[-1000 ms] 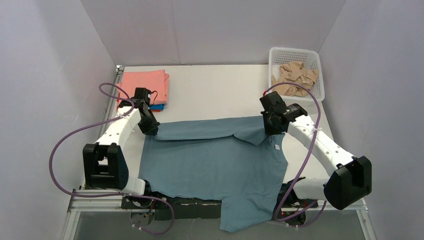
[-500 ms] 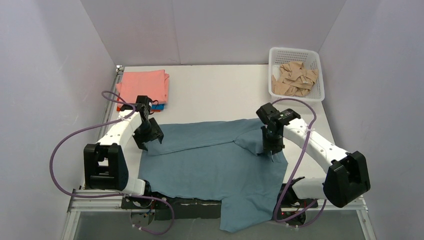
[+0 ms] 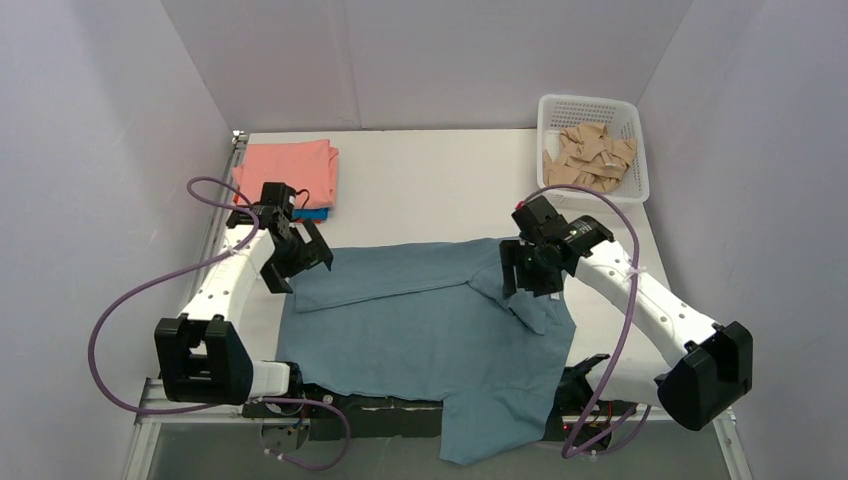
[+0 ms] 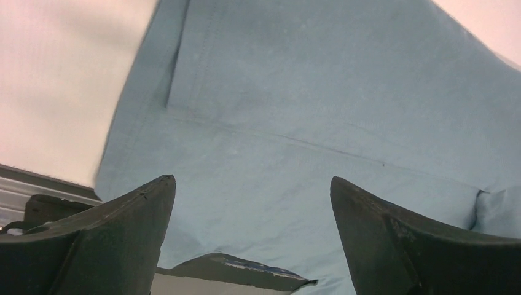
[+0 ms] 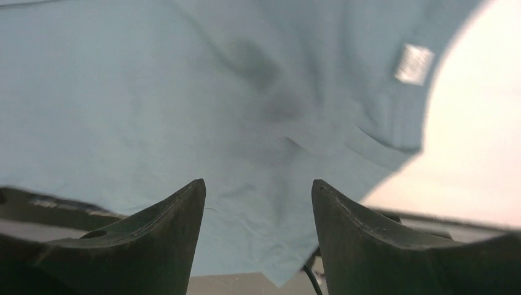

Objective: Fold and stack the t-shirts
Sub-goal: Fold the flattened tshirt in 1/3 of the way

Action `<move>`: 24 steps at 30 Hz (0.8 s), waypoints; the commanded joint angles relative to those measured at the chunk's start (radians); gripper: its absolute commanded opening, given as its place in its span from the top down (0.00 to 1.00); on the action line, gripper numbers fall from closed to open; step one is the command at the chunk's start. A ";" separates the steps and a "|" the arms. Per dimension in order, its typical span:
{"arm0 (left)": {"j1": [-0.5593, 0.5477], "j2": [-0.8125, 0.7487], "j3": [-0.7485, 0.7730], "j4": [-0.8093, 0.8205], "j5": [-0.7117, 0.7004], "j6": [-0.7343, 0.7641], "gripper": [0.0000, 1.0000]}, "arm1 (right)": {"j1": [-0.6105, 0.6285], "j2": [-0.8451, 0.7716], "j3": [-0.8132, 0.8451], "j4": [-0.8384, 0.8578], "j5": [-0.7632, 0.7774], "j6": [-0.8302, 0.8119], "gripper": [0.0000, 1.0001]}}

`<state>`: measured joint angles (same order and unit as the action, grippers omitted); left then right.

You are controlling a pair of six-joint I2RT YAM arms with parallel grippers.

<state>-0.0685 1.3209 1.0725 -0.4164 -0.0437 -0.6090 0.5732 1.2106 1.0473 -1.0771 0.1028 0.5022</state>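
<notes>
A dusty grey-blue t-shirt [image 3: 430, 330] lies spread on the table, its far edge folded toward me and its near sleeve hanging over the front edge. My left gripper [image 3: 302, 265] hovers open over the shirt's far left corner, and in the left wrist view the gripper [image 4: 250, 179] has only the cloth [image 4: 307, 123] below it. My right gripper [image 3: 527, 285] is open above the folded right sleeve; in the right wrist view nothing sits in the gripper [image 5: 258, 182] above the shirt [image 5: 184, 92]. A salmon-pink folded shirt [image 3: 288, 170] tops a stack at the back left, with a bright blue one [image 3: 316, 213] under it.
A white basket [image 3: 546, 110] holding tan pieces stands at the back right corner. Purple cables loop from both arms. The shirt's white label [image 5: 413, 63] shows near its right edge. White walls close in the table on three sides.
Both grippers have opened and let go of the shirt's far edge, which now lies folded over the body. Both arms drew the edge toward me, and have lifted off the cloth.
</notes>
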 commanded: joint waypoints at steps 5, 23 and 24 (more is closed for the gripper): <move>0.003 0.078 -0.013 0.012 0.160 0.014 0.02 | 0.089 0.168 0.109 0.301 -0.166 -0.120 0.27; 0.011 0.442 0.044 0.124 0.173 -0.024 0.02 | -0.240 0.440 -0.036 0.552 -0.095 0.031 0.18; 0.012 0.453 0.048 0.127 0.169 -0.024 0.02 | -0.263 0.451 -0.044 0.559 -0.095 0.047 0.18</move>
<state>-0.0647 1.7451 1.0870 -0.1909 0.1196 -0.6224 0.3622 1.6241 1.0477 -0.5728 0.0193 0.4957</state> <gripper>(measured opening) 0.981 0.820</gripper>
